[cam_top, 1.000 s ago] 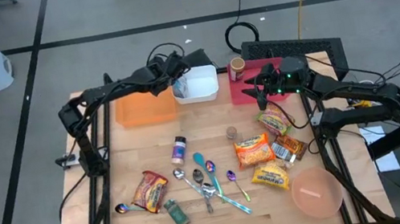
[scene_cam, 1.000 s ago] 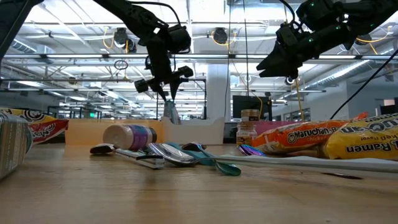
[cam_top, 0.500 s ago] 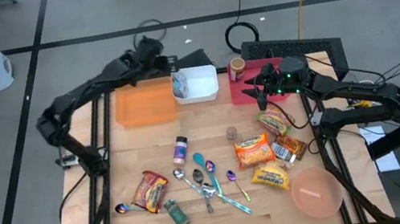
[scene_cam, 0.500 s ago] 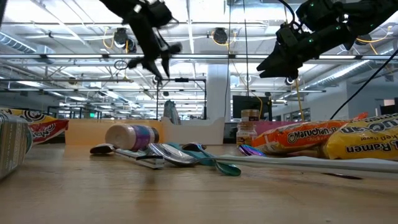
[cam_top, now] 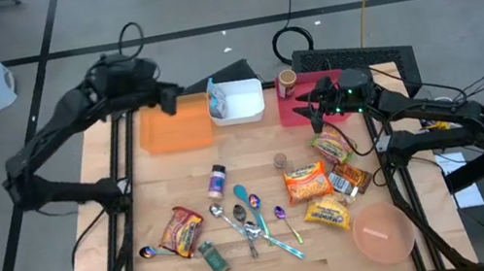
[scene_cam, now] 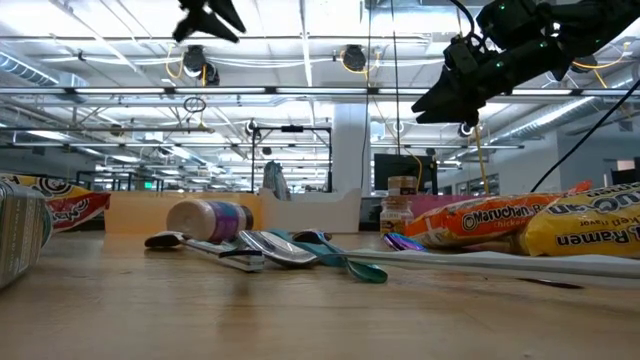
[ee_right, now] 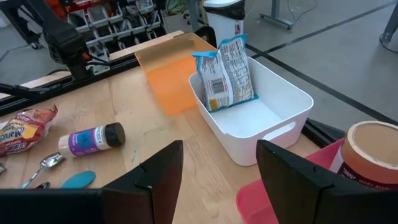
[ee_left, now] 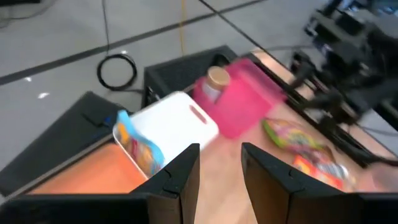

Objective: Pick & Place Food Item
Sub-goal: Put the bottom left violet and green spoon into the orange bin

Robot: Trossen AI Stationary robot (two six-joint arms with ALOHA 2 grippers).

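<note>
Writing "Ramen" on yellow packet (scene_cam: 590,228), "Maruchan" on orange packet (scene_cam: 478,221), both claws apart, empty.

We see a white bin (ee_right: 267,118) holding a blue snack bag (ee_right: 226,71), an orange tray (cam_top: 176,128), a pink tray (ee_left: 249,99), and a purple-labelled bottle (ee_right: 92,139).

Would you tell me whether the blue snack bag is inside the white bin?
Inside: the blue snack bag stands on end, leaning against the white bin's inner wall.
</note>
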